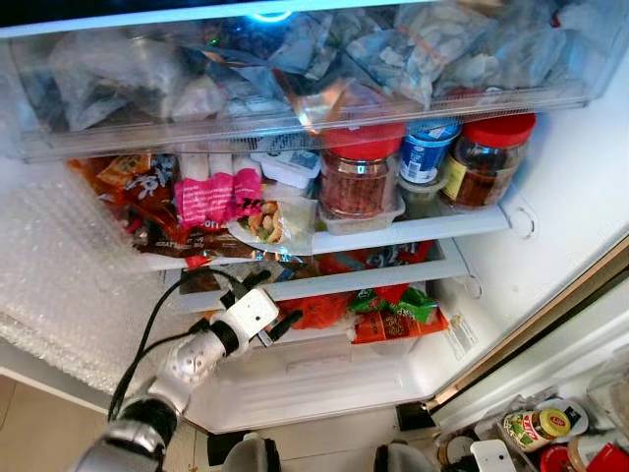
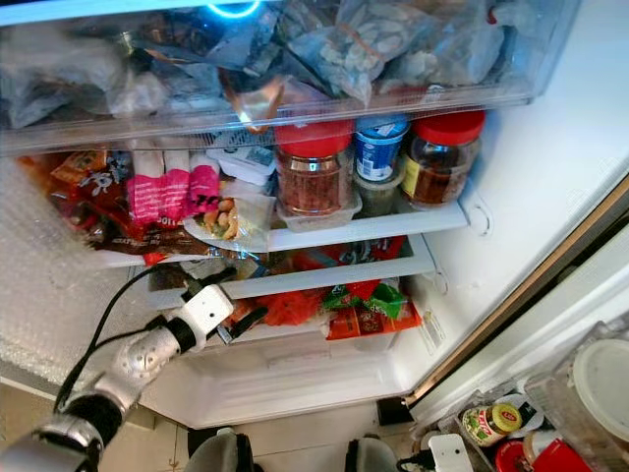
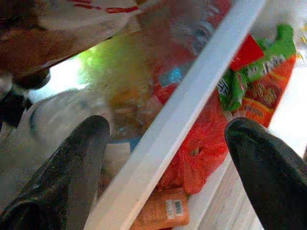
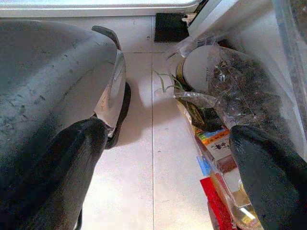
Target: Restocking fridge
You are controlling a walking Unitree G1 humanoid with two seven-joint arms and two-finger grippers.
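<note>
The left gripper (image 1: 279, 307) reaches into the open fridge (image 1: 550, 226), its black fingers (image 3: 76, 163) spread wide on either side of a white shelf edge (image 3: 192, 96), holding nothing. Just beyond its tips lies a red bag (image 1: 319, 309), with orange-and-green snack packets (image 1: 398, 313) further to its right. Above it stand red-lidded jars (image 1: 359, 172) (a blue-labelled tub (image 1: 428, 152) between them). The right gripper (image 4: 165, 158) hangs open over the floor.

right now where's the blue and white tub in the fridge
In the eye views the blue and white tub sits right of centre on the upper shelf, between two red-lidded jars.
</note>
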